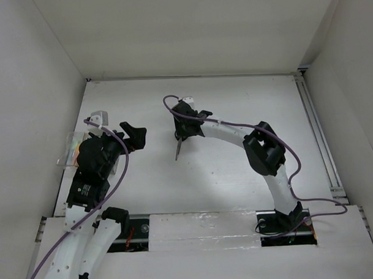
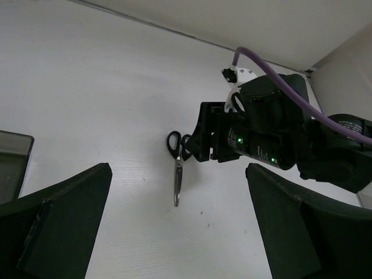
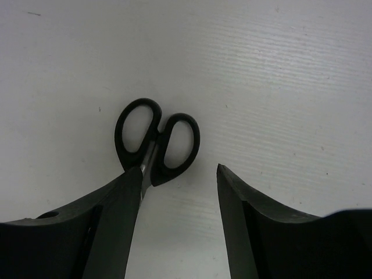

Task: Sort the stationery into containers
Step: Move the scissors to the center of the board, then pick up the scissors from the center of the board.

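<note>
The black-handled scissors (image 3: pixel 154 142) lie closed on the white table, seen mid-table in the top view (image 1: pixel 179 146). My right gripper (image 3: pixel 179 170) is open just above them, its left finger (image 3: pixel 116 209) covering the blade while the handles show in front. My left gripper (image 1: pixel 134 134) is open and empty to the left of the scissors, and its view shows the scissors (image 2: pixel 177 174) and the right gripper (image 2: pixel 200 139) ahead. The clear bin (image 1: pixel 67 150) sits at the far left with something orange (image 1: pixel 78 146) inside. A corner of the smoky dark bin (image 2: pixel 11 154) shows at the left edge. The rolls and pens are hidden.
White enclosure walls (image 1: pixel 37 89) close in the table on the left, back and right. A metal rail (image 1: pixel 318 135) runs along the right edge. My left arm (image 1: pixel 93 173) covers most of the area beside the clear bin.
</note>
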